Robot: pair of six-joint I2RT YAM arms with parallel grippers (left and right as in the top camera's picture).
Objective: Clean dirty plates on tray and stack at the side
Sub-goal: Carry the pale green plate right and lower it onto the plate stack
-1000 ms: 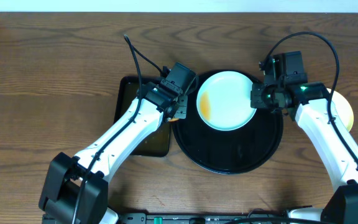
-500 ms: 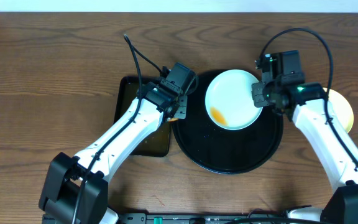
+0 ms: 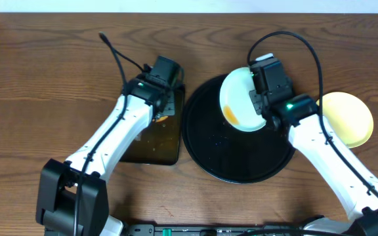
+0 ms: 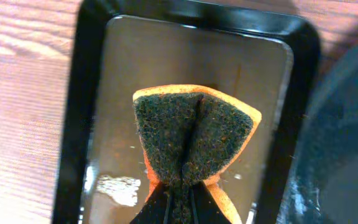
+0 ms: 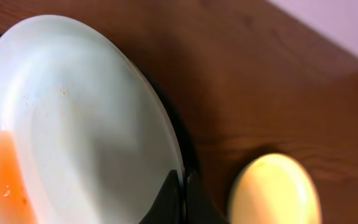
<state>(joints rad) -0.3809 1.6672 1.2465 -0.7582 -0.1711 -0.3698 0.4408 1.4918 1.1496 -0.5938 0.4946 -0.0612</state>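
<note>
Rim at 3 o'clock is your hold on the light, stiff, sauce-slick plate (image 3: 236,98), right gripper (image 5: 178,184) pinching it, left gripper (image 4: 179,190) clamping the sponge (image 4: 194,134).

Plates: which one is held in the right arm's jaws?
The pale mint-blue plate, orange-smeared, tilted over the black tray; the yellow plate lies flat on the table, untouched.
</note>
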